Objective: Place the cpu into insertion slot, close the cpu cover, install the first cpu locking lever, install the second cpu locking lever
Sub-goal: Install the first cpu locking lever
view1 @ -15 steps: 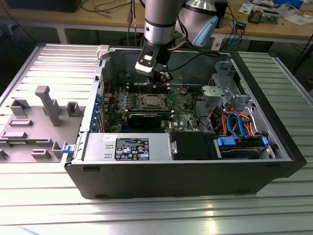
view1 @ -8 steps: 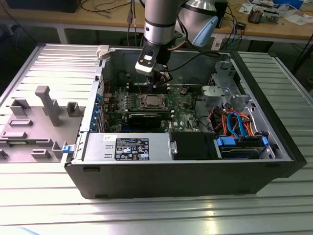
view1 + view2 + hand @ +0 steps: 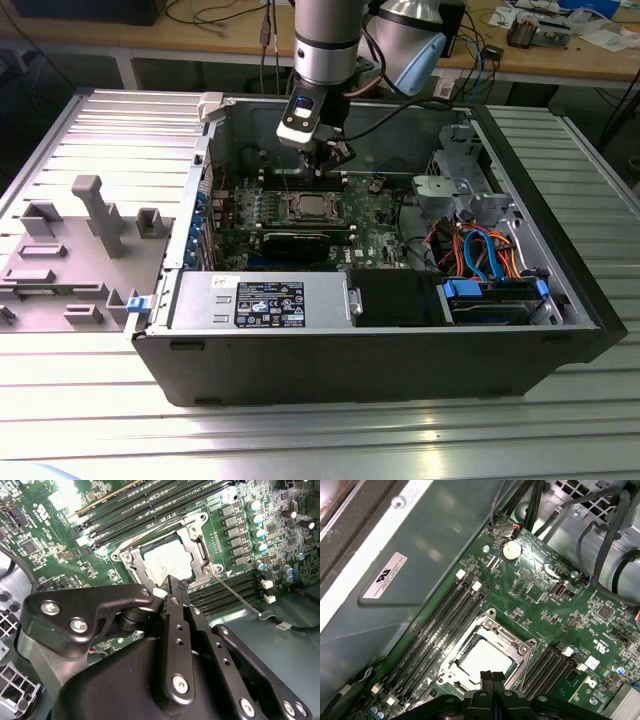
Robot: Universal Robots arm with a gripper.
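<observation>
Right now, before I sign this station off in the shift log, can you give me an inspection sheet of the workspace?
Surface: ribbed metal table carrying an open computer case.
Job's things: cpu seated in the insertion slot; cpu cover lying flat around it; one thin locking lever sticking out beside the socket.
Clutter: grey plastic fixture block on the exterior view's left.
Grippers: tool with fingers together, at the socket's edge.
Cables: orange and blue cables inside the case.
Surroundings: wooden workbench behind.
</observation>
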